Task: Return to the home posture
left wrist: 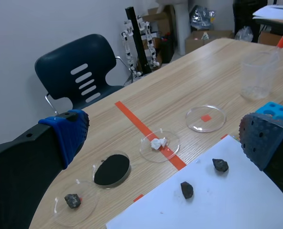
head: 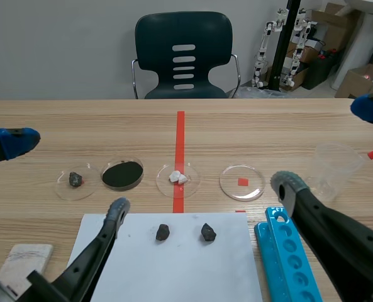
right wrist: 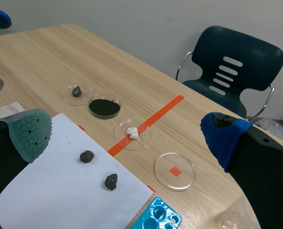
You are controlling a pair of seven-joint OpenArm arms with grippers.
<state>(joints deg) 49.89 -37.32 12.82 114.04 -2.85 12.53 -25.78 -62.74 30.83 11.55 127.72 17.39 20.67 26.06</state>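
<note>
Both arms hover well above the near edge of the wooden table (head: 60,119), holding nothing. My left gripper (head: 65,176) is open, one blue pad up at the left and one grey pad over the corner of a white paper sheet (head: 173,270). My right gripper (head: 329,146) is open too, above a blue tube rack (head: 291,258) and a clear cup (head: 334,170). In the left wrist view the left gripper (left wrist: 165,138) is spread wide, as is the right gripper (right wrist: 127,134) in its own view.
Ahead of the grippers stands a row of petri dishes: one with a dark stone (head: 76,180), one with black powder (head: 122,175), one with white bits (head: 178,178), one empty (head: 241,182). Two dark stones (head: 163,232) (head: 208,233) lie on the paper. A white block (head: 26,264) is near left; a chair (head: 183,56) is beyond.
</note>
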